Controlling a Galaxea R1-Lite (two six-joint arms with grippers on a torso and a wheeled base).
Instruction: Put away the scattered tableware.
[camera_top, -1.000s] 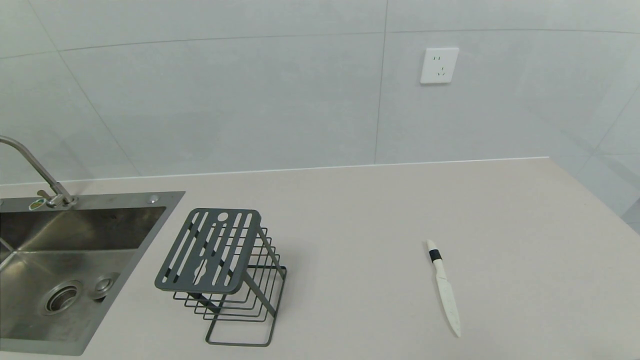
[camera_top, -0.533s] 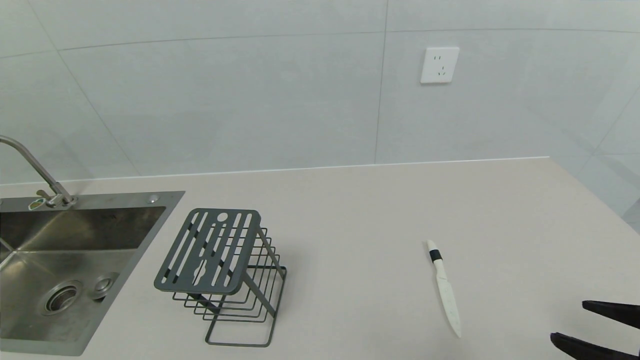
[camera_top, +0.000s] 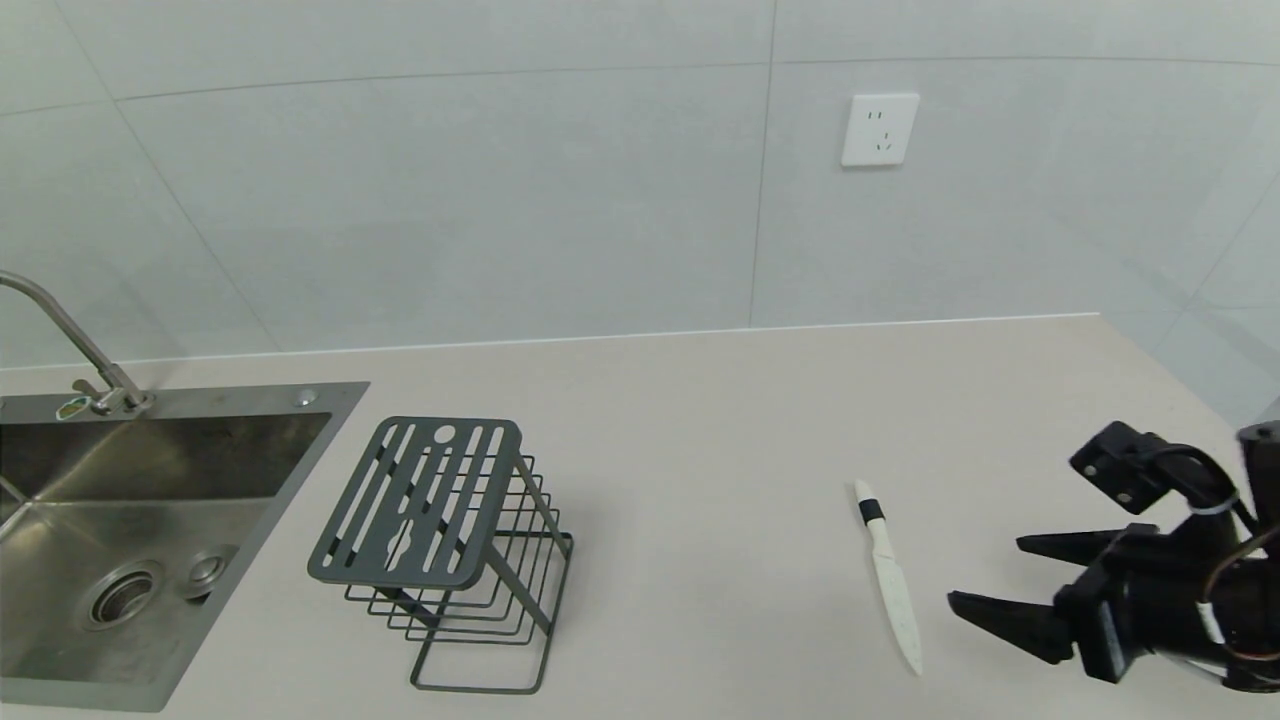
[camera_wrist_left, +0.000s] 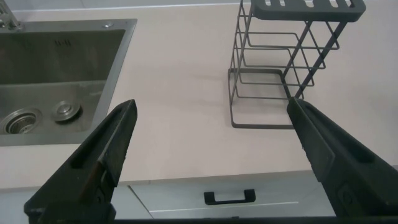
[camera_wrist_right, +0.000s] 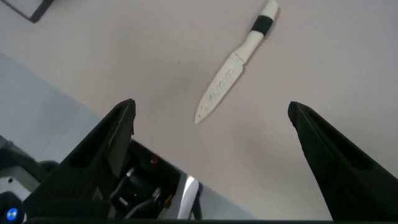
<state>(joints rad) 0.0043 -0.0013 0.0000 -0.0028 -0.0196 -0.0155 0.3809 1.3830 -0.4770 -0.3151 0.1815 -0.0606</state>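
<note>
White knife (camera_top: 886, 572) lies flat near the desk's (camera_top: 700, 420) front right, handle toward the back edge. Right tool (camera_top: 985, 572), jaws spread, hovers just beside its blade. Left tool (camera_wrist_left: 211, 109), also spread, hangs above the front edge near the dark wire rack (camera_top: 440, 540).

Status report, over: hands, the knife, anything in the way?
Open right hand beside knife, not touching. Open left hand over counter edge, near rack. Knife flat on counter. Nothing between right hand and knife.
</note>
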